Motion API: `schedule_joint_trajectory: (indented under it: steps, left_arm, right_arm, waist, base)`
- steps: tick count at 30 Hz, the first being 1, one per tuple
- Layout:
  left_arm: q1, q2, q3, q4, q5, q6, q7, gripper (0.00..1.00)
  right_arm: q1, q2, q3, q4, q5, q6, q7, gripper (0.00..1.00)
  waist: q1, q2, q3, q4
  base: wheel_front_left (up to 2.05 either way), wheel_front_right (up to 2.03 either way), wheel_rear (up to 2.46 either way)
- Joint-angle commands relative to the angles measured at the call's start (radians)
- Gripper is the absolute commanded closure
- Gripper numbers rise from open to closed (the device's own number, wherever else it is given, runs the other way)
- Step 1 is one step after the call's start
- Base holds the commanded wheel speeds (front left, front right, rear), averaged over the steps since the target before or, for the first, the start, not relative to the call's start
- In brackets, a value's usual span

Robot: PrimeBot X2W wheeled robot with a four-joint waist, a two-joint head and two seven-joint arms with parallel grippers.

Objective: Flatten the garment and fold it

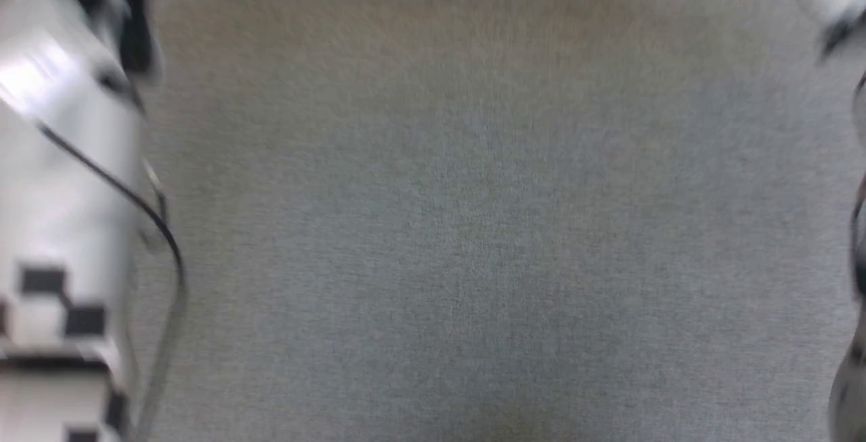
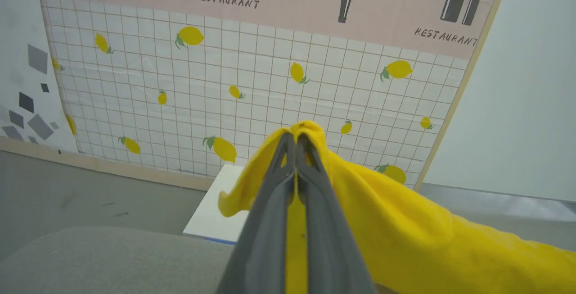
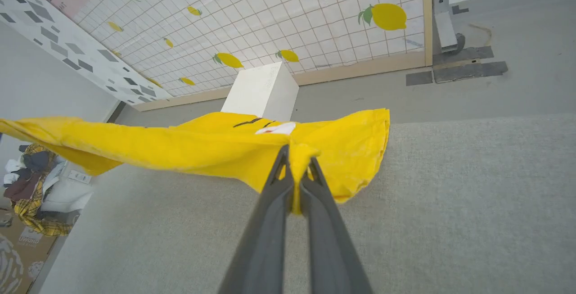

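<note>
Garment: mustard-yellow tee, held up off the grey surface, with each gripper pinching one spot.
Left gripper: fingers clamped together on a bunched fold of yellow. The cloth drapes away toward that view's lower right.
Right gripper: same deal, squeezed tight on a gathered bit beside a loose, curling edge.
Grey surface: flat woven fabric right under the tee, fine-grained.
Head view: badly smeared on my end. I can make out grey cloth and pale arm parts at the left and right edges.
White box: plain and blocky, on the floor past the surface's far edge, partly hidden behind the tee.
Clothes pile: plaid and dark stuff heaped off to the side.
Backdrop panel: tile grid with lemons, pink RESTAURANT strip above.
Texture: thin, soft and wrinkly. Black stripes and a white patch face up.
Long axis: runs sideways from the right gripper to that view's left edge, roughly level with a slight sag.
</note>
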Motion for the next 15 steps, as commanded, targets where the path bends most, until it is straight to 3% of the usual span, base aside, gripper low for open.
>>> schedule_joint_trajectory:
  steps: [1, 8, 15]
  left_arm:
    - [0.149, -0.015, 0.007, -0.032, -0.011, -0.006, -0.005, 1.0]
    - [0.592, -0.066, -0.005, -0.125, -0.085, 0.003, 0.023, 1.0]
    - [0.914, -0.041, -0.014, -0.237, -0.138, 0.053, 0.142, 1.0]
  right_arm:
    - [0.136, 0.007, 0.011, -0.034, 0.044, 0.003, -0.017, 1.0]
    - [0.514, 0.026, 0.03, -0.109, 0.097, 0.003, -0.053, 1.0]
    - [0.788, 0.022, 0.032, -0.146, 0.097, 0.003, -0.053, 1.0]
  waist:
    - [0.0001, 0.0, -0.186, 0.044]
    - [0.0001, 0.0, -0.332, 0.035]
    - [0.0001, 0.0, -0.414, 0.023]
  base:
    - [0.0, 0.0, 0.0]
    - [0.0, 0.0, 0.0]
    - [0.0, 0.0, 0.0]
